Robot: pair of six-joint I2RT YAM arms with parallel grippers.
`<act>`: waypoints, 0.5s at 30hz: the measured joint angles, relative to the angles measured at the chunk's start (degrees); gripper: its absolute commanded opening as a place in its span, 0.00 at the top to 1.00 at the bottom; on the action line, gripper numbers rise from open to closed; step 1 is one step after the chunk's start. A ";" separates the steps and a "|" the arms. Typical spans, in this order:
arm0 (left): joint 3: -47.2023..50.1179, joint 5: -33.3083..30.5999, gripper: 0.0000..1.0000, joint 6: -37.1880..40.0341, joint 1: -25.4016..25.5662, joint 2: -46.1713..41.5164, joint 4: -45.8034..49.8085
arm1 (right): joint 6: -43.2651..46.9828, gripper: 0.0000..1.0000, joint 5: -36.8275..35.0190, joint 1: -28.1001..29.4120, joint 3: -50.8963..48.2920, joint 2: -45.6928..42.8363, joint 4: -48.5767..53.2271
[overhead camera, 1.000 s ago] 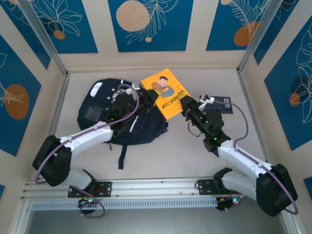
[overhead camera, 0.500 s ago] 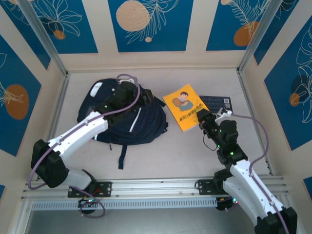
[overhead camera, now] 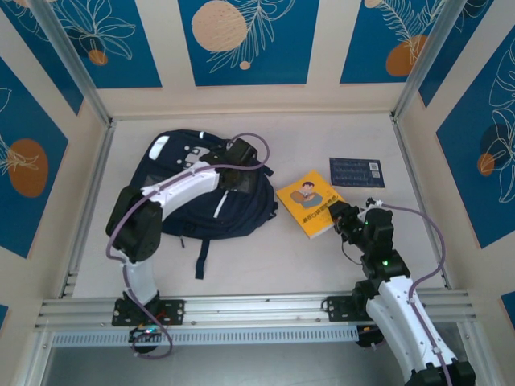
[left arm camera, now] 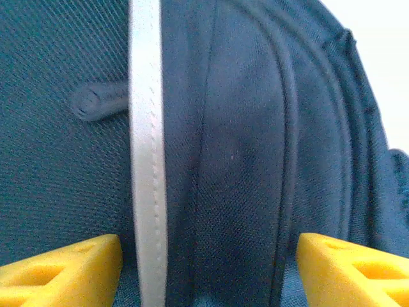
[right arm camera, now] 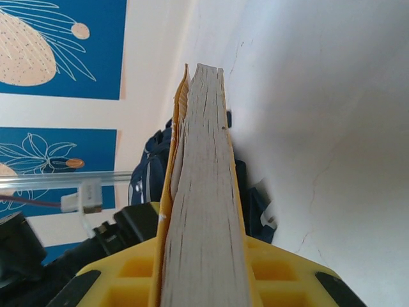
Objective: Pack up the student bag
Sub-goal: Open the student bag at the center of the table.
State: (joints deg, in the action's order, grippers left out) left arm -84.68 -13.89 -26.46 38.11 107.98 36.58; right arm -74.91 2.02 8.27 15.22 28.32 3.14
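Note:
The student bag (overhead camera: 193, 201) lies flat at left centre of the table, navy with thin white stripes. My left gripper (overhead camera: 243, 175) hovers over its right upper part. In the left wrist view the yellow fingertips (left arm camera: 64, 268) stand wide apart and open over navy fabric and a white stripe (left arm camera: 147, 160), gripping nothing. My right gripper (overhead camera: 342, 219) is shut on the near right corner of a yellow book (overhead camera: 310, 203), right of the bag. The right wrist view looks along the book's page edge (right arm camera: 201, 192), clamped between the yellow pads (right arm camera: 281, 268), with the bag (right arm camera: 148, 167) beyond.
A small navy booklet (overhead camera: 356, 172) lies flat at the back right, beyond the yellow book. A dark strap (overhead camera: 201, 256) trails from the bag toward the near edge. Cage posts and patterned walls close in the table on three sides.
The left gripper opened and slid left across the bag's top. The right arm drew the yellow book away from the bag, toward the near right, still gripping it.

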 measured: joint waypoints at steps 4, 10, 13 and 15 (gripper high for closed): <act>-0.55 1.25 0.57 0.96 0.00 2.03 0.83 | -0.02 1.00 1.77 -1.09 -0.37 0.09 -0.07; -0.59 2.64 1.00 2.84 -0.07 1.88 0.79 | 0.28 1.00 3.26 -1.66 -0.79 0.07 -0.04; -0.72 3.74 1.00 4.00 -0.24 0.63 1.53 | 2.14 1.00 4.04 -1.66 -0.26 0.09 1.01; -1.38 5.27 1.00 5.25 -0.44 -1.18 3.26 | 3.93 1.00 4.70 -1.66 0.94 0.22 2.62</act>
State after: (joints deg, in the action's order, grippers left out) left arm -86.06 -8.62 -21.21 37.67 106.80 39.83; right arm -70.98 6.72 6.61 16.16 28.53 5.76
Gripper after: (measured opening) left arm 0.043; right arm 0.182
